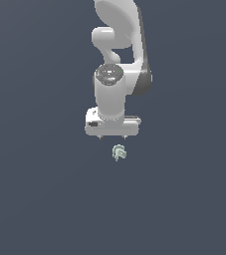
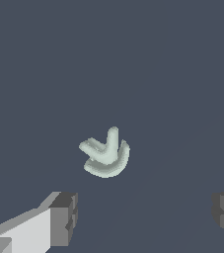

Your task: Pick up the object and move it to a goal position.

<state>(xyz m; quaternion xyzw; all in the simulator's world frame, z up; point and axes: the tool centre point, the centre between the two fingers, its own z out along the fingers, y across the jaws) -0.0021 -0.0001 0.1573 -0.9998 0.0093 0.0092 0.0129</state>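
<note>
The object (image 1: 118, 152) is a tiny pale mint-green, lumpy, curled thing lying on the dark grey floor. In the wrist view the object (image 2: 105, 154) shows as a curved piece with short prongs. My gripper (image 1: 112, 136) hangs from the white arm just above and slightly behind the object, a little to the exterior view's left of it. In the wrist view the gripper (image 2: 145, 217) is open, with its two grey fingertips (image 2: 64, 217) wide apart and empty; the object lies beyond the gap, not between them.
Plain dark grey floor (image 1: 35, 199) all around. The white arm (image 1: 117, 60) rises behind the gripper toward the top of the exterior view.
</note>
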